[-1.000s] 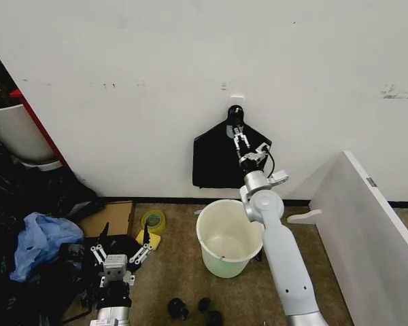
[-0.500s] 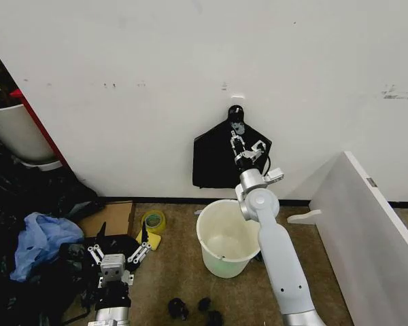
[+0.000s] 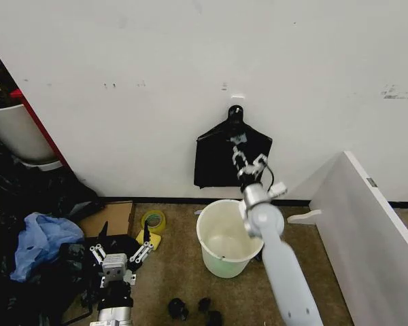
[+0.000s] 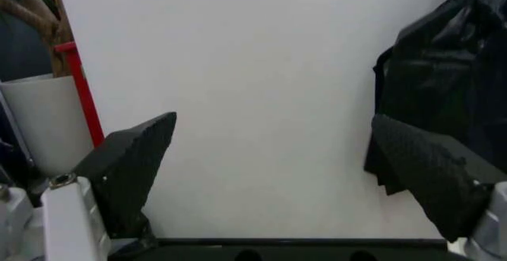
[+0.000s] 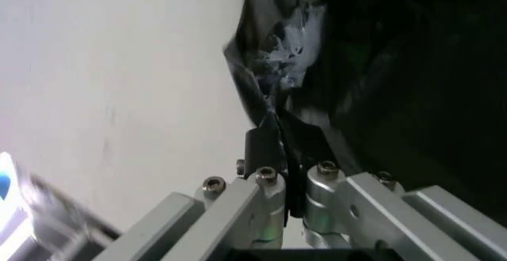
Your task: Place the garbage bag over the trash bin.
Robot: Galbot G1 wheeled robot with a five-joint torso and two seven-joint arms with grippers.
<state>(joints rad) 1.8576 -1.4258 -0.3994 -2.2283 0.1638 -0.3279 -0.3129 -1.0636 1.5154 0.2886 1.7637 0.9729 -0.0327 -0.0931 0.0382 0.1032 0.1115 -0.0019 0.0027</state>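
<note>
The bag (image 3: pixel 221 163) is found hanging flat against the wall (image 3: pixel 122 81), suspended from a knotted top at a white hook (image 3: pixel 236 99). It lies at 12 o'clock from the bin (image 3: pixel 226 238), directly above the far rim and apart from it. The bin stands upright and unlined on the floor (image 3: pixel 177 272).

The right tool (image 3: pixel 245 159) is raised against the bag's front face. In the right wrist view its two fingers (image 5: pixel 262 148) are seen pressed together, with a thin fold of the black film pinched between them just below a patch of glare. The bag remains on its hook, so the draw-off is judged as not yet completed.

The left tool (image 3: pixel 115 258) is held raised at 9 o'clock from the bin, over floor clutter, with its pads (image 4: pixel 130 166) spread wide and nothing between them.

Handling assessment: the film is judged very light, limp and slick, with no stiffness of its own. A pinch on a single fold is judged liable to slip or to tear the film if pulled hard against the hook. A hold nearer the knotted top, where layers are gathered, is judged firmer. The mouth is expected to need opening by both tools before it can be passed over the rim.
</note>
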